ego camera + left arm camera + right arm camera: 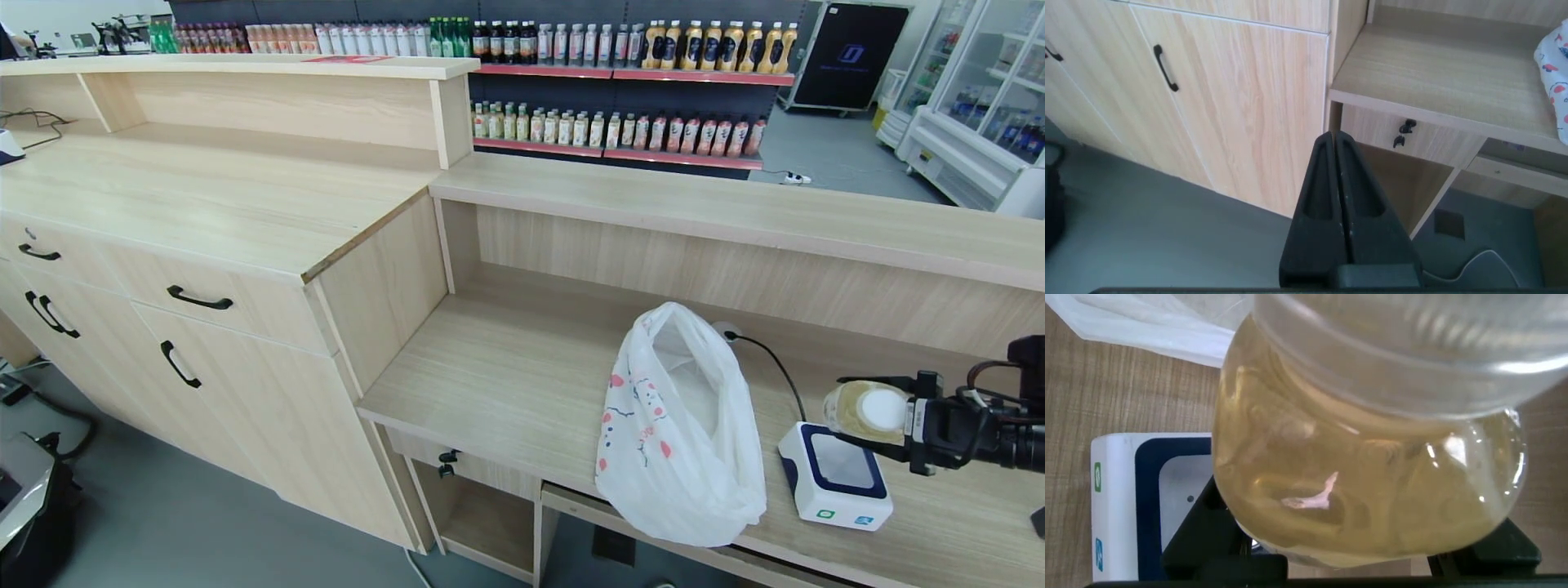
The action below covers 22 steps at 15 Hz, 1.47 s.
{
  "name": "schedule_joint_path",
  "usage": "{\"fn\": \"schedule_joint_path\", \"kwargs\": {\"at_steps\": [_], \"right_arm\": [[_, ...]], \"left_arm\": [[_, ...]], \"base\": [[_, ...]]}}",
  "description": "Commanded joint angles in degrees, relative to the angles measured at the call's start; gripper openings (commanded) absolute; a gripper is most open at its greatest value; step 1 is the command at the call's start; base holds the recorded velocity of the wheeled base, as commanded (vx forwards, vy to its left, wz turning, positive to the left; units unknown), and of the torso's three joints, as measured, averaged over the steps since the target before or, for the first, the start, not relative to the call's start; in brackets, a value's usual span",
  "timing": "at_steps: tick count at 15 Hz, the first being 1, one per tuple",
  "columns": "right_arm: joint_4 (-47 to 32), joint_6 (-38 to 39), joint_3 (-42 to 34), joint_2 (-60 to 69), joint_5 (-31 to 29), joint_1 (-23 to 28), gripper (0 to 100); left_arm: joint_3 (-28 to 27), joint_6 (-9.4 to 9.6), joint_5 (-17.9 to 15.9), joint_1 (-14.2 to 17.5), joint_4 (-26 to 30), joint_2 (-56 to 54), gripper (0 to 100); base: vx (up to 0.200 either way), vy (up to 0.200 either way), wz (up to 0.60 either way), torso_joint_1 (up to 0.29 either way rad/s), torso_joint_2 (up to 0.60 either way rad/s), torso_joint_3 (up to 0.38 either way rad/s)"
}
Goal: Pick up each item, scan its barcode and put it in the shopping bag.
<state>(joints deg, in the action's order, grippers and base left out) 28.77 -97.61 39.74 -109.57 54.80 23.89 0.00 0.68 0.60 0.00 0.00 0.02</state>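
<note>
Right claw (pixel 878 412) pinched across a clear jar (pixel 849 404) of pale yellow contents, white lid turned up toward the head camera, body lying sideways in the grip. Held in the air just above the far end of the blue-and-white scanner (pixel 834 474), itself resting on the counter (pixel 506 384) just beside the shopping bag (pixel 678 433). Left claw (pixel 1334 163) pressed together, holding nothing, hanging low in front of the cabinet (pixel 1241 98), over the floor, well apart from everything. Probably at the scanning step, nothing visibly bagged yet. Cannot tell where the barcode sits: from the right wrist, just smooth curved wall and murky contents, no label facing out, so quite possibly no read without a turn of the wrist. Smooth, round and probably heavy for that narrow pinch; could rotate or slide out during such a turn and drop onto the scanner window. Bag slumped, mouth only half open and leaning, lower end close to the counter's front edge; could fold shut under the jar, or get pushed off the edge by a low approach. Scanner just beneath jar and beside bag, so could get clipped on a flat sideways sweep.
</note>
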Motion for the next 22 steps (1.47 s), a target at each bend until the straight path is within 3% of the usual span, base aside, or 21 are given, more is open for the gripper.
{"fn": "schedule_joint_path", "kwargs": {"at_steps": [1, 9, 11, 14, 16, 17, 20, 22], "right_arm": [[0.06, -0.04, 0.42, -0.12, 0.05, -0.16, 0], [-0.21, 0.93, 1.13, 0.58, -0.04, -0.16, 0], [-1.79, 11.74, 2.18, 6.03, -0.22, 0.89, 0], [-10.58, 30.90, 0.60, 16.93, -7.95, 3.79, 0], [-10.40, 50.06, 0.51, 21.33, -8.65, 4.23, 0], [-9.43, 53.93, 0.42, 22.38, -9.71, 4.14, 0], [-1.79, 73.79, -0.89, 24.67, -26.67, -0.16, 0], [8.67, 88.82, -1.42, 23.17, -45.48, -10.80, 0]], "left_arm": [[0.00, 0.02, 0.02, 0.00, 0.00, -0.02, 0], [0.00, 0.02, 0.02, 0.00, 0.00, -0.02, 0], [0.00, 0.02, 0.02, 0.00, 0.00, -0.02, 0], [0.00, 0.02, 0.02, 0.00, 0.00, -0.02, 0], [0.00, 0.02, 0.02, 0.00, 0.00, -0.02, 0], [0.00, 0.02, 0.02, 0.09, 0.00, -0.02, 0], [0.00, 0.02, 0.02, 0.00, 0.00, -0.02, 0], [0.00, 0.02, 0.02, 0.00, 0.00, -0.02, 0]], "base": [[0.000, 0.000, 0.00, 0.000, 0.00, 0.000], [0.000, 0.000, 0.00, 0.000, 0.00, 0.000], [0.000, 0.000, 0.00, 0.000, 0.00, 0.000], [0.000, 0.000, 0.00, 0.000, 0.00, 0.000], [0.000, 0.000, 0.00, 0.000, 0.00, 0.000], [0.000, 0.000, 0.00, 0.000, 0.00, 0.000], [0.000, 0.000, 0.00, 0.000, 0.00, 0.000], [0.000, 0.000, 0.00, 0.000, 0.00, 0.000]]}}
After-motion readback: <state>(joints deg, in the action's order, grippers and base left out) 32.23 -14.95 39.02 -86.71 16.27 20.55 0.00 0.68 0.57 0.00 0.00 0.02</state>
